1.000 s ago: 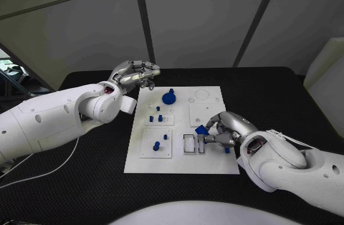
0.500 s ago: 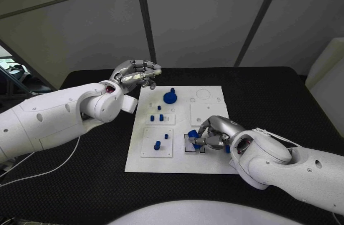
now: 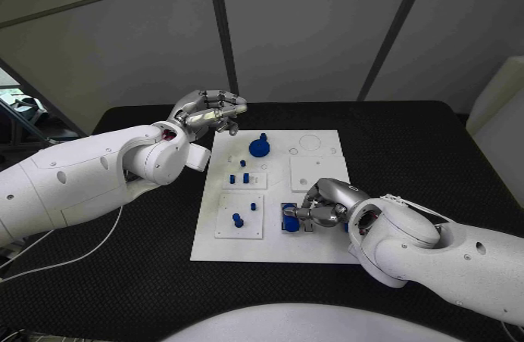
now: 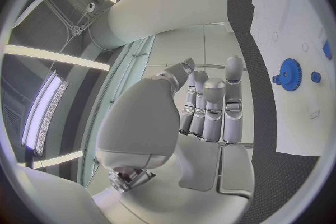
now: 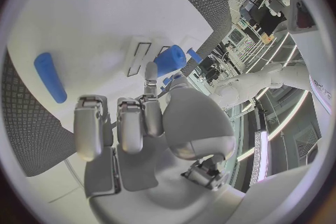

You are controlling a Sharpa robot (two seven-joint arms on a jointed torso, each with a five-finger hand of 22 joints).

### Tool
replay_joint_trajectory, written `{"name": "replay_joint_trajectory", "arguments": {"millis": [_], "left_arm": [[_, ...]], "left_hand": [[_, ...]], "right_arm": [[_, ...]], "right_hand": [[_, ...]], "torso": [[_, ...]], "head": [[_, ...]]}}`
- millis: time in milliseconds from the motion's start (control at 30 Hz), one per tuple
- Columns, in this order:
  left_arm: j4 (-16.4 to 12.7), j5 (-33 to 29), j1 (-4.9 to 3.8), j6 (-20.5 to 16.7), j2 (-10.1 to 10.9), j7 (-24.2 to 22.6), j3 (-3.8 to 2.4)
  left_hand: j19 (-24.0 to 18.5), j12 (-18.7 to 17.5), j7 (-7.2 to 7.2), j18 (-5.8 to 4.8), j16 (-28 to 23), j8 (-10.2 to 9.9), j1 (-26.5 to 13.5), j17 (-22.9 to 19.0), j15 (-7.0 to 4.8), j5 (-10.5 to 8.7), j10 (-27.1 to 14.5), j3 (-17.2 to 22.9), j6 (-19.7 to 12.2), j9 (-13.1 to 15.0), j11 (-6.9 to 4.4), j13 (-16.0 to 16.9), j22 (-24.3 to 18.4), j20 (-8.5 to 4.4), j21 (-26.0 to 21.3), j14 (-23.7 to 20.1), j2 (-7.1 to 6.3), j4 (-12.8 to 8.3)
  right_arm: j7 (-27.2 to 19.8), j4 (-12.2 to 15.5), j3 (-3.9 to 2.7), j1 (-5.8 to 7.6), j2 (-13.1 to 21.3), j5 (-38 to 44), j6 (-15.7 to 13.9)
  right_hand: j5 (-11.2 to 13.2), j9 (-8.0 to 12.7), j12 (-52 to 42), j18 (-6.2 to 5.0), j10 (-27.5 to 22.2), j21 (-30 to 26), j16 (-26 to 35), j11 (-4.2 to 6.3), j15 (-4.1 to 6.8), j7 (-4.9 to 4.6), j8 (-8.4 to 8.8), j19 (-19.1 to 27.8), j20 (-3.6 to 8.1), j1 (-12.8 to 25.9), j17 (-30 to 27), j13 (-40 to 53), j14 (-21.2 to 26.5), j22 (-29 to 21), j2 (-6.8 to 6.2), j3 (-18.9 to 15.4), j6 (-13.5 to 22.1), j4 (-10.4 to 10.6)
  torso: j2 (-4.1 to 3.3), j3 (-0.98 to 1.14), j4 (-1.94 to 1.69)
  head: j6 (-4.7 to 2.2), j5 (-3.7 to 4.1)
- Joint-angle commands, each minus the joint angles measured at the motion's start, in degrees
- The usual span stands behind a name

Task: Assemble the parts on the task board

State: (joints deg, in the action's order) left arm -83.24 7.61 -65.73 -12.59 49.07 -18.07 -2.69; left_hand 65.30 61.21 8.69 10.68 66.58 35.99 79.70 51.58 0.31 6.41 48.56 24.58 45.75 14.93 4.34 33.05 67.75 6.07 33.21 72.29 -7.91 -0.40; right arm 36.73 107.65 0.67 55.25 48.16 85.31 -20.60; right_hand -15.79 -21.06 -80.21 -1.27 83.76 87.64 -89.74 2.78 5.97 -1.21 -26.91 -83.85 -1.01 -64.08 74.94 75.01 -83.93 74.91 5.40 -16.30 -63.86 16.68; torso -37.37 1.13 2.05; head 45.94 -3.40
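Head view: right robot hand (image 3: 319, 206) pinches a blue block (image 3: 291, 215) over the white board (image 3: 273, 247) at the worktop's middle.

Right wrist view shows that block (image 5: 170, 60) held between the thumb and a finger, just above a small white slotted holder (image 5: 145, 55) on the board's near right part; the other fingers (image 5: 89, 123) are curled loosely beside it. A blue rod (image 5: 50, 77) lies flat on the board (image 5: 77, 17) near the hand. Left robot hand (image 3: 207, 112) hovers off the board's far left corner, fingers (image 4: 213, 103) lined up close together and holding nothing. On the board's far part stands a blue gear (image 3: 260, 147), with small blue pegs (image 3: 247, 178) nearer the middle and another peg (image 3: 237, 220) on a square plate near the left edge.
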Motion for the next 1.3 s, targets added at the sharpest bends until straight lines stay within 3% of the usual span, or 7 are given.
{"name": "replay_joint_trajectory", "arguments": {"millis": [33, 200, 333, 433, 700, 1000, 1300], "left_arm": [[-0.1, -0.2, -0.09, 0.7, 0.0, -0.1, -0.04], [-0.1, -0.2, -0.09, 0.7, 0.0, 0.0, -0.04], [-0.1, -0.2, -0.09, 0.7, 0.0, 0.0, -0.04], [-0.1, -0.2, -0.09, 0.7, 0.0, 0.0, -0.04], [-0.1, -0.2, -0.09, 0.8, 0.1, 0.0, -0.04], [0.1, -0.2, -0.07, 0.8, -0.1, 0.0, 0.04], [0.2, -0.2, -0.07, 0.9, -0.2, 0.1, 0.16]], "left_hand": [[0.1, 0.2, 0.07, -0.56, 0.2, 0.4, -0.1, -0.1, 0.07, 0.12, -0.4, 0.2, -0.5, 0.1, -0.04, -0.1, 0.1, 0.18, 0.1, -0.5, 0.21, 0.2], [0.1, 0.2, 0.07, -0.55, 0.2, 0.4, -0.1, -0.2, 0.07, 0.13, -0.4, 0.2, -0.5, 0.1, -0.03, -0.1, 0.1, 0.18, 0.0, -0.5, 0.28, 0.3], [0.1, 0.2, 0.07, -0.55, 0.2, 0.4, -0.1, -0.2, 0.07, 0.13, -0.4, 0.2, -0.5, 0.1, -0.03, -0.1, 0.1, 0.18, 0.0, -0.5, 0.28, 0.3], [0.1, 0.2, 0.07, -0.55, 0.2, 0.4, -0.1, -0.2, 0.07, 0.13, -0.4, 0.2, -0.5, 0.1, -0.03, -0.1, 0.1, 0.18, 0.0, -0.5, 0.28, 0.3], [0.1, 0.2, 0.07, -0.55, 0.2, 0.4, -0.1, -0.2, 0.07, 0.13, -0.4, 0.2, -0.5, 0.1, -0.03, -0.1, 0.1, 0.18, 0.0, -0.5, 0.28, 0.3], [0.0, 0.2, 0.07, -0.54, 0.3, 0.5, -0.1, -0.2, 0.07, 0.14, -0.4, 0.3, -0.6, 0.1, -0.03, -0.1, 0.1, 0.18, 0.0, -0.5, 0.32, 0.2], [0.0, 0.2, 0.07, -0.54, 0.3, 0.5, -0.1, -0.2, 0.07, 0.14, -0.4, 0.3, -0.6, 0.1, -0.03, -0.1, 0.1, 0.18, 0.0, -0.5, 0.32, 0.2]], "right_arm": [[0.9, 0.0, -0.03, 0.07, -0.1, 0.9, -0.7], [1.2, -0.4, -0.03, 0.07, -0.4, 1.6, -1.3], [1.0, -0.4, -0.04, 0.07, -0.5, 2.1, -2.0], [0.1, -0.1, -0.04, 0.07, -0.3, 2.5, -2.9], [-4.3, 2.2, -0.03, 0.07, 1.6, 2.6, -4.2], [-8.5, 3.9, -0.03, 0.08, 3.9, 1.3, 0.3], [-8.3, 3.3, -0.03, 0.08, 4.0, 1.2, 2.4]], "right_hand": [[2.0, -0.4, 0.4, 0.51, 2.2, 0.3, 0.0, 0.02, 0.0, 0.09, 0.07, -4.3, 0.41, 1.0, 14.4, 5.7, -5.9, 12.3, 0.08, -0.8, 0.2, 0.0], [8.5, -1.4, 1.0, 0.49, 2.1, 0.2, 0.1, -0.07, -0.06, -0.02, 0.11, -4.2, 0.36, 3.5, 14.1, 5.6, -5.9, 12.2, 0.1, -2.8, 0.5, 0.0], [10.6, -1.7, 1.3, 0.48, 2.0, 0.2, 0.2, -0.14, -0.11, -0.07, 0.16, -4.2, 0.32, 4.5, 14.0, 5.5, -5.9, 12.1, 0.05, -3.3, 0.7, 0.1], [9.8, -2.0, 1.2, 0.48, 2.1, 0.2, 0.2, -0.11, -0.12, -0.06, 0.16, -4.2, 0.31, 3.7, 14.1, 5.6, -5.9, 12.2, 0.11, -3.1, 0.7, -0.2], [5.2, -3.0, 0.9, 0.53, 2.3, 0.3, 0.1, -0.03, -0.03, 0.04, 0.23, -4.3, 0.36, -3.4, 14.3, 6.2, -5.9, 12.4, -0.47, -1.9, 0.9, -1.9], [4.9, -3.6, 1.6, 0.43, 2.0, 0.0, 0.3, -0.2, -0.17, -0.18, 0.74, -4.1, 0.25, -10.6, 13.9, 5.9, -5.8, 12.0, -1.32, -0.7, 1.7, -5.7], [3.5, -3.8, 1.6, 0.44, 2.0, 0.1, 0.3, -0.09, -0.11, -0.02, 0.97, -4.1, 0.25, -12.4, 13.9, 6.0, -5.8, 12.1, 0.05, 0.1, 1.6, -6.3]], "torso": [[0.03, -0.03, 0.02], [-0.03, -0.03, 0.01], [-0.05, -0.01, -0.01], [-0.06, 0.02, -0.01], [0.01, 0.06, 0.08], [0.04, -0.03, -0.01], [-0.05, -0.06, -0.1]], "head": [[-0.01, -0.03], [-0.08, -0.06], [-0.07, -0.04], [-0.07, -0.04], [0.08, -0.12], [0.02, 0.13], [0.04, 0.05]]}}
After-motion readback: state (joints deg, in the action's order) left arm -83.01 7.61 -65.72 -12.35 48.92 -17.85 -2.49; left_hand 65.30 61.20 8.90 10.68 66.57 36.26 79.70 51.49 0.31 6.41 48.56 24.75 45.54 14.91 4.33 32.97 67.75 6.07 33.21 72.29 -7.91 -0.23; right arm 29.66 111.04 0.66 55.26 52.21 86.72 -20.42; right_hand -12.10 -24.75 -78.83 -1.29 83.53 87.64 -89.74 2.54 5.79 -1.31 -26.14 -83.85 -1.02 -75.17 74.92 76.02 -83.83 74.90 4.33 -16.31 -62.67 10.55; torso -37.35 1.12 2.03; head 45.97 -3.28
